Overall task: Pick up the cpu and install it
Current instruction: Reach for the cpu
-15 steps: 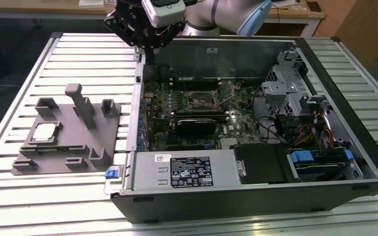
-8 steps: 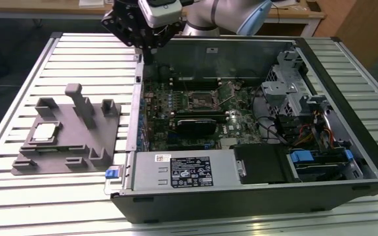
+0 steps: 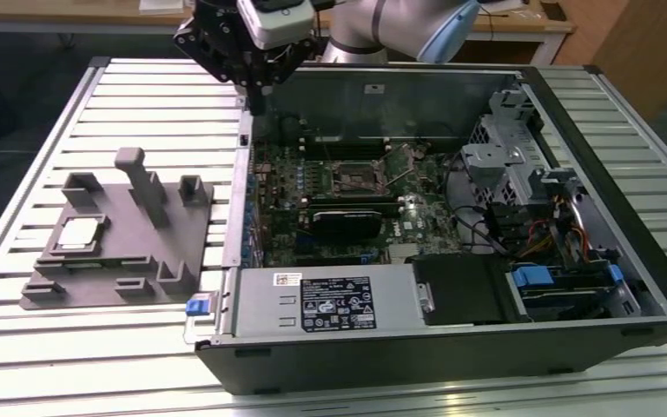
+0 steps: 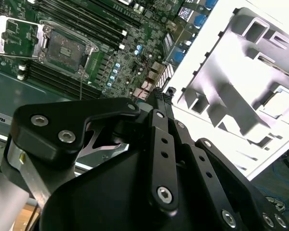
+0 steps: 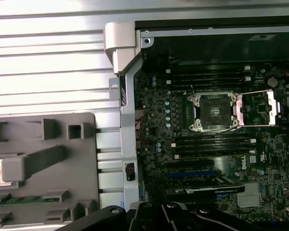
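- Gripper (image 3: pixel 258 102), where do we see it?
- Above the computer case (image 3: pixel 426 365), fingers (image 4: pixel 163 144) together, empty. We see the cpu (image 3: pixel 79 233) in the grey tray (image 3: pixel 148 261) on the ribbed metal table (image 3: pixel 136 95), a wooden desk (image 3: pixel 67 19) behind.

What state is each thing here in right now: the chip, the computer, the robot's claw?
cpu: lying flat in the grey tray, not picked up.
socket: open, empty.
computer case: on its side, cover off.
gripper: over the case's corner, apart from the cpu.
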Robot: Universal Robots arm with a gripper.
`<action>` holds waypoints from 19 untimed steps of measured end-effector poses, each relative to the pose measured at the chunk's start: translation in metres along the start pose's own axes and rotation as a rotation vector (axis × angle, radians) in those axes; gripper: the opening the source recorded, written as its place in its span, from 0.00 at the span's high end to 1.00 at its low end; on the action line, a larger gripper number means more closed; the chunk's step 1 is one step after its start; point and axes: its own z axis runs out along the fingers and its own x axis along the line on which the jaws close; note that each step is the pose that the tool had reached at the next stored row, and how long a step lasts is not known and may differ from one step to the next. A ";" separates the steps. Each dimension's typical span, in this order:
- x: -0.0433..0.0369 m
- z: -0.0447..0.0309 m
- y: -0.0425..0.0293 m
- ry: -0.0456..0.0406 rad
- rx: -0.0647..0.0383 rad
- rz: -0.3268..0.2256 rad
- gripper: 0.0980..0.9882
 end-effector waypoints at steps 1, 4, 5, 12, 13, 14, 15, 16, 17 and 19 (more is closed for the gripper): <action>0.0006 0.0000 0.0000 0.0000 0.000 0.000 0.99; 0.0023 0.0000 -0.0002 0.0000 0.000 0.000 0.99; 0.0029 0.0000 -0.0002 0.0000 0.000 0.000 0.99; 0.0079 0.0001 -0.0006 0.0000 0.000 0.000 0.99; 0.0085 0.0001 -0.0007 0.0000 0.000 0.000 0.99; 0.0092 0.0001 -0.0007 0.0000 0.000 0.000 0.99; 0.0099 0.0001 -0.0008 0.0000 0.000 0.000 0.99; 0.0105 0.0000 -0.0008 0.0000 0.000 0.000 0.99; 0.0111 0.0001 -0.0008 0.0000 0.000 0.000 0.99; 0.0123 0.0001 -0.0009 0.0000 0.000 0.000 0.99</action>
